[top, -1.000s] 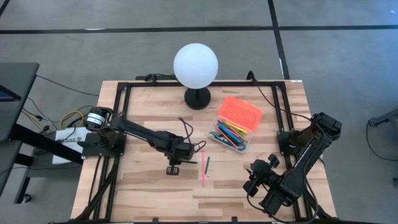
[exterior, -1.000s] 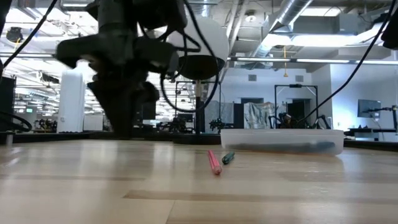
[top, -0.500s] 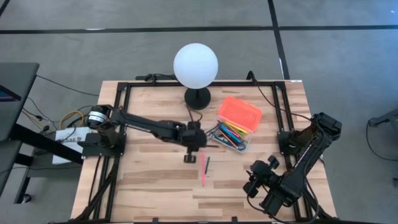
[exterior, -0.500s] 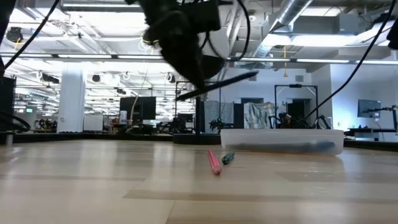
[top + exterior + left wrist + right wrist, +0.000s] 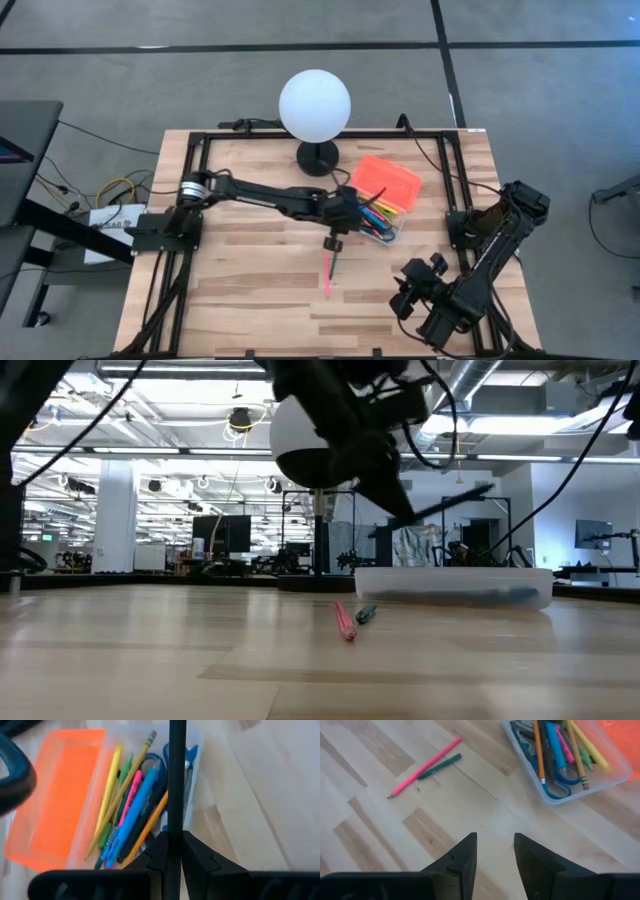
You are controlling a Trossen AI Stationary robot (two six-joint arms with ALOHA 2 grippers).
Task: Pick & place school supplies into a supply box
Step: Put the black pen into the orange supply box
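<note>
Left gripper [image 5: 174, 851] (holding black pen [image 5: 176, 775]) reached supply box [image 5: 196, 740].

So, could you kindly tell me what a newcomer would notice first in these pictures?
Probably the left gripper, shut on a thin black pen held over the clear plastic supply box of coloured pens. Next, the bright orange lid beside it, then the pink pencil and green pen lying on the wooden table.

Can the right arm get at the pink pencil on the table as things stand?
Probably yes. The right tool is open and empty, with bare wooden table between it and the thin pink pencil. A dark green pen lies right beside the pencil, which may crowd the grasp.
</note>
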